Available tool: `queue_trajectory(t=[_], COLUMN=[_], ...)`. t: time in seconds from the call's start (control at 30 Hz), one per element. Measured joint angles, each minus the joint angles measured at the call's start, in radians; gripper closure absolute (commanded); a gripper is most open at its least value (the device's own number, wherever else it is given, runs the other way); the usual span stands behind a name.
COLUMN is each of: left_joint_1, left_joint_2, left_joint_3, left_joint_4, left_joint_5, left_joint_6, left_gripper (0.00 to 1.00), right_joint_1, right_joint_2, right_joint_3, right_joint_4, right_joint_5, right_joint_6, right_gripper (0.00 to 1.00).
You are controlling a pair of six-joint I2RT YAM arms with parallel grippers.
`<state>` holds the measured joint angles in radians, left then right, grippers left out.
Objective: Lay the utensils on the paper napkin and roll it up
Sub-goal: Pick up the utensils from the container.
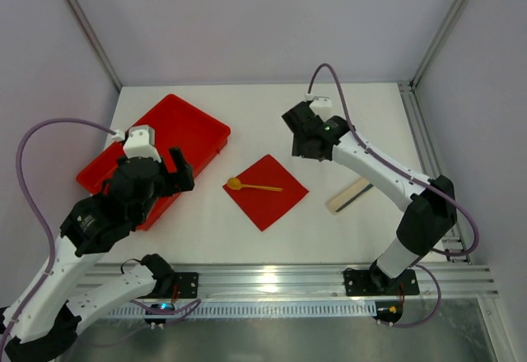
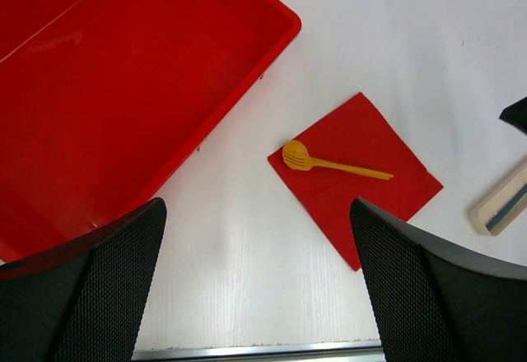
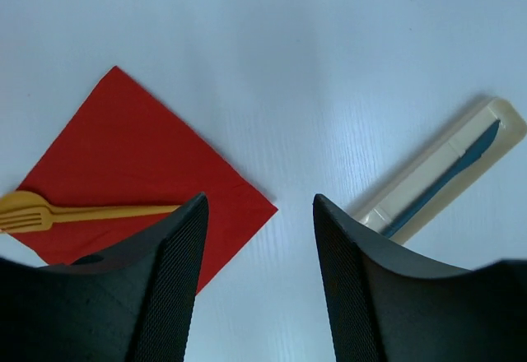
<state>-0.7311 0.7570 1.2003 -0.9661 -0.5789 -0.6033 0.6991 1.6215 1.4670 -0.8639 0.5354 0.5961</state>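
Observation:
The red paper napkin (image 1: 272, 196) lies flat as a diamond in the middle of the table. One of the utensils, a yellow-orange fork (image 1: 251, 187), rests across it, head to the left. A second one, a blue knife in a pale sleeve (image 1: 350, 195), lies on the bare table to the napkin's right. My left gripper (image 1: 165, 177) hangs open over the tray's near right edge, holding nothing. Behind the napkin, my right gripper (image 1: 303, 138) is open and empty above the table. The wrist views show the napkin (image 2: 362, 189) (image 3: 140, 164), fork (image 2: 329, 163) (image 3: 74, 211) and knife (image 2: 502, 206) (image 3: 449, 177).
A large rigid red tray (image 1: 198, 123) sits at the left, seen with nothing in it in the left wrist view (image 2: 123, 90). An aluminium rail (image 1: 272, 280) runs along the near edge. Frame posts and grey walls close the back and sides.

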Motion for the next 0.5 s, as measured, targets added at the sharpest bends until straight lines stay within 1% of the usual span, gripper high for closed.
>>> queue_trajectory(t=[0.07, 0.1, 0.2, 0.27, 0.37, 0.5], left_joint_1=[0.0, 0.0, 0.0, 0.0, 0.0, 0.0], left_joint_2=[-0.02, -0.029, -0.05, -0.041, 0.01, 0.07], left_joint_3=[0.002, 0.003, 0.012, 0.023, 0.042, 0.054], left_joint_4=[-0.027, -0.043, -0.092, -0.116, -0.139, -0.157], left_joint_5=[0.014, 0.018, 0.03, 0.044, 0.059, 0.055], left_joint_6=[0.0, -0.001, -0.02, -0.03, -0.042, -0.039], left_gripper=[0.06, 0.07, 0.07, 0.07, 0.07, 0.06], right_joint_1=[-0.041, -0.067, -0.132, -0.169, -0.227, -0.294], right_joint_2=[0.001, 0.006, 0.031, 0.042, 0.048, 0.053], right_joint_3=[0.031, 0.056, 0.138, 0.152, 0.096, -0.005], right_joint_4=[-0.069, -0.114, -0.247, -0.309, -0.353, -0.353], right_joint_5=[-0.019, -0.026, -0.023, -0.031, -0.071, -0.122], right_joint_6=[0.108, 0.157, 0.307, 0.384, 0.463, 0.505], right_gripper=[0.49, 0.5, 0.51, 0.51, 0.58, 0.64])
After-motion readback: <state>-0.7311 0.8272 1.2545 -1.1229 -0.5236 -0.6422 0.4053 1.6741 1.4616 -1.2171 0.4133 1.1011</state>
